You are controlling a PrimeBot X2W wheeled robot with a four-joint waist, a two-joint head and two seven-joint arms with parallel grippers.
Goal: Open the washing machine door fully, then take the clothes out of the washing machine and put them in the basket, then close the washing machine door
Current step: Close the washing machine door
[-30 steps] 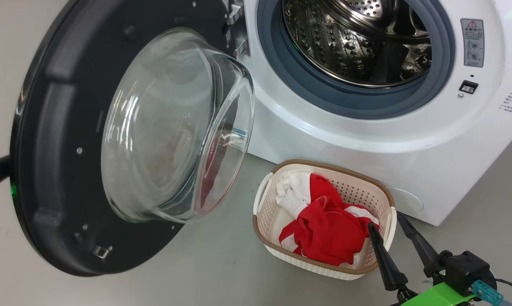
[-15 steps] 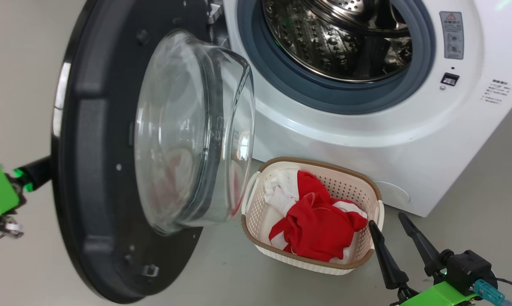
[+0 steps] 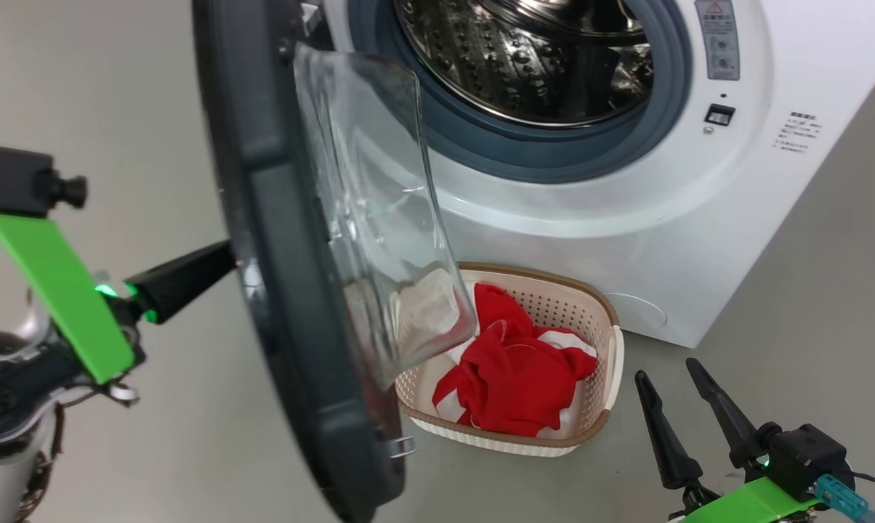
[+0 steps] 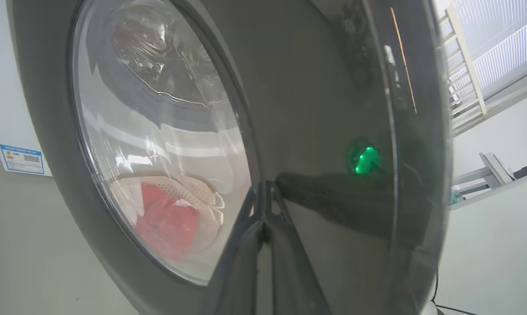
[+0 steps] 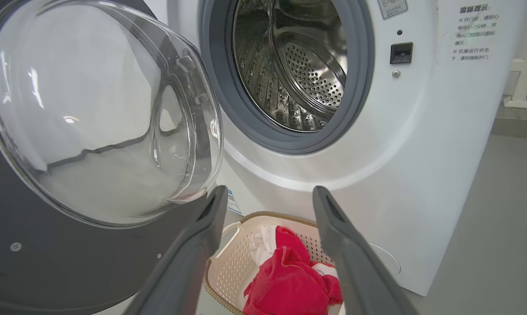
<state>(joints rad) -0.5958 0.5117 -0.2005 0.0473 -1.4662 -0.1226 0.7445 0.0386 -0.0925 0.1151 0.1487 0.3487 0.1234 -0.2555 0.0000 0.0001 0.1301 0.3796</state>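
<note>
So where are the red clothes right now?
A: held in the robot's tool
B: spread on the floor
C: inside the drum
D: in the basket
D: the clothes lie heaped inside the basket, which stands on the floor in front of the washing machine.

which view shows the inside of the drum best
The right wrist view: it looks almost straight into the drum, steel wall and perforated back plain. The head view has the drum cut off at the top edge. The left wrist view gives a warped glimpse through the washing machine door.
</note>
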